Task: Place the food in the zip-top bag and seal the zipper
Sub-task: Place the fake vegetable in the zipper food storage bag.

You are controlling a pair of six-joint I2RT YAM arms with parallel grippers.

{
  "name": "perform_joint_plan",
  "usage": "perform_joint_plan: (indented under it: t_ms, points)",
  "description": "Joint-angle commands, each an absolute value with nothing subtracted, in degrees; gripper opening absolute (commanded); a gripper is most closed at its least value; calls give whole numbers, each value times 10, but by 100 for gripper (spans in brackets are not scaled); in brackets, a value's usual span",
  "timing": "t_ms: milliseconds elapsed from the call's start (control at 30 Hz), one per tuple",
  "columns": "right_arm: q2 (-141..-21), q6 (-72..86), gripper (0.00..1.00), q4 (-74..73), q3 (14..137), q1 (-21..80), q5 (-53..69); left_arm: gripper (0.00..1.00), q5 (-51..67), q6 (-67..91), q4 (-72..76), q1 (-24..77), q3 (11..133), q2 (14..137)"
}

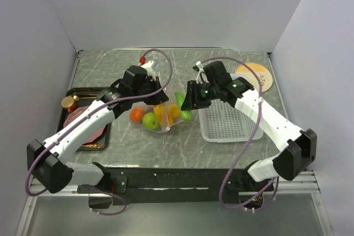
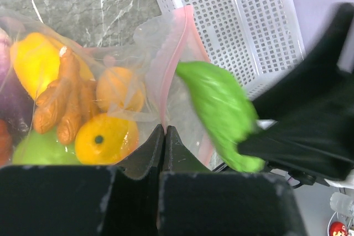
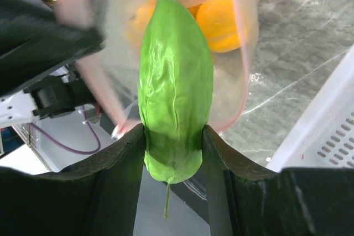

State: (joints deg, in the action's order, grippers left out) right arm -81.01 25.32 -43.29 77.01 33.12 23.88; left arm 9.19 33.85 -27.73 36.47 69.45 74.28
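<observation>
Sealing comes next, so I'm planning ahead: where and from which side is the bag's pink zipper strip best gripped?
I'd pinch the zipper across its flat faces, right beside where the left gripper clamps the zip-top bag mouth. Come from the basket side, once the right gripper lets go of the green vegetable: the strip runs straight there, both faces exposed.

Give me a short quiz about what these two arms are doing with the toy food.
1. True or false: the right gripper holds a green vegetable.
2. What does the left gripper pinch? A) a cup B) the zip-top bag C) a sponge
3. Fill in: the white basket lies on the ___ arm's side.
Key: 1 true; 2 B; 3 right.
</observation>
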Motion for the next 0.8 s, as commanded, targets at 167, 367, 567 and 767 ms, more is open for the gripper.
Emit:
perform_joint_plan:
  t_ms: [167,367,567,767]
  points:
    - [-768,265,20,-429,745,329,256,1,86,341,-248,368,720,741]
    - [-789,295,16,-397,724,329,288,1,103,333,-218,370,687,713]
    - [-835,358,15,-350,750,329,308,1,111,319,-206,388,661,699]
    - [-886,401,14,-335,794,328,280,1,93,304,-224,408,657,700]
